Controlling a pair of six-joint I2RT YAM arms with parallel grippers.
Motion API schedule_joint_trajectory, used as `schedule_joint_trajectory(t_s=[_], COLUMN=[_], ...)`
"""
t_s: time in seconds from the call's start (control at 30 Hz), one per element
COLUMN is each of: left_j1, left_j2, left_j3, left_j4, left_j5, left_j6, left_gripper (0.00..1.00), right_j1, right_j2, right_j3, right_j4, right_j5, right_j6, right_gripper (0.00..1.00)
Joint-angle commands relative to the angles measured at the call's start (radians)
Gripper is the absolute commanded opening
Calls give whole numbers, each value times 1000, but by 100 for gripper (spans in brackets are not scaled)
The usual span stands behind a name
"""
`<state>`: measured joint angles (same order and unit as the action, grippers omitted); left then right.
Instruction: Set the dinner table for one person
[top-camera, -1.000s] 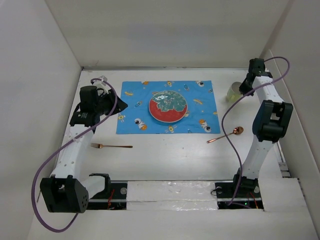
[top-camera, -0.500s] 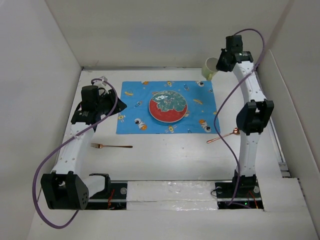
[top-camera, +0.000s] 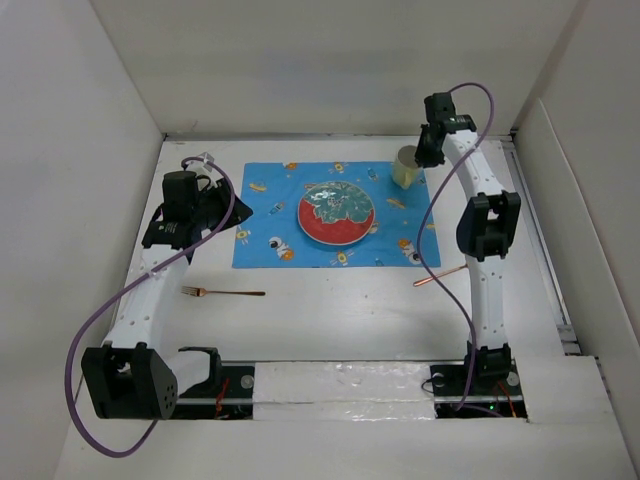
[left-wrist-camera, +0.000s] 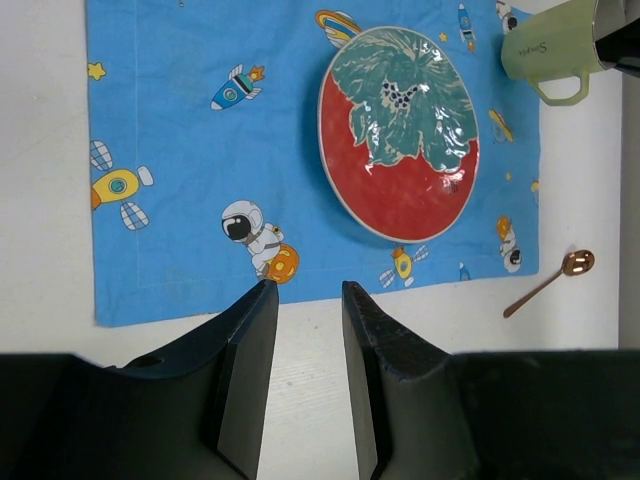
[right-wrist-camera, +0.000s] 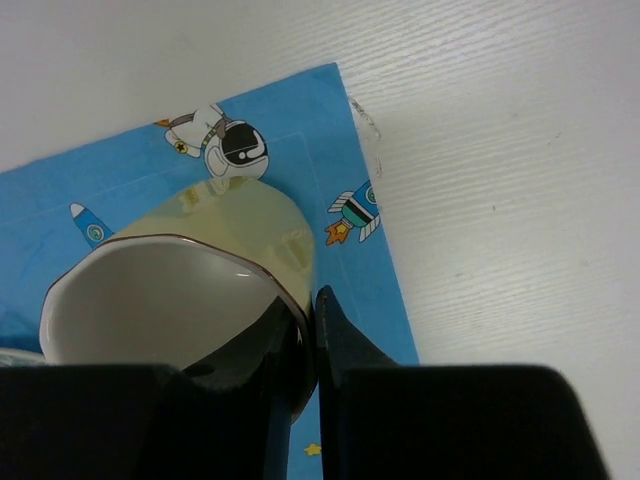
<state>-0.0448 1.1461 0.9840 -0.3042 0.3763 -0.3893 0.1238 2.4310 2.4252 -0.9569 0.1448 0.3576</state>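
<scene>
Now, my right jaws are clamped on the rim of the cup (right-wrist-camera: 170, 290), one inside the wall and one outside, nearly together because the wall is thin. The cup hangs over the far right corner of the mat (right-wrist-camera: 300, 130); I cannot tell whether its base touches the cloth yet. My left jaws stand apart with nothing between them, hovering by the mat's left edge.

What changed: a second ago the cup was off the mat, toward the far right corner of the tabletop (top-camera: 330, 320). The right arm (top-camera: 487, 225) has swung it inward, and it is now just beyond the plate (top-camera: 336, 212), to its right. The left arm (top-camera: 150, 290) has not moved. I judge the cup is on its last stretch, with only lowering and letting go left for it.

The tabletop carries everything, running from the arm bases at its near edge to the far wall. The mat lies in its far half, midway between the left and right edges, with the plate in the mat's middle. The fork (top-camera: 222, 292) lies off the mat toward the near left, well apart from the plate. The spoon (left-wrist-camera: 550, 282) lies just off the mat's near right corner; from above, the right arm hides its bowl.

Count: one cup, one plate, one fork, one spoon, one mat. Fork and spoon are not yet beside the plate, so I reckon the setting is about half done.
</scene>
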Motion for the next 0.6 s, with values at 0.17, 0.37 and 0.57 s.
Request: schedule_joint_trajectory(t_s=[0.17,0.37,0.57], left_j1=[-1,-1,-12], left_j2=[-14,0,6], left_j3=[39,51,41], left_j4=[14,13,17], left_j5=[1,16,46], left_j6=[9,4,10], left_gripper=[29,29,0], right_j1=[-1,-87,-176], right_j2=[-88,-341,-890], right_j3=[55,-166,-1007], right_j4=[81,226,541], right_j5=[-36,-106,-60], right_j6=[40,134,222], right_gripper=[54,32,0])
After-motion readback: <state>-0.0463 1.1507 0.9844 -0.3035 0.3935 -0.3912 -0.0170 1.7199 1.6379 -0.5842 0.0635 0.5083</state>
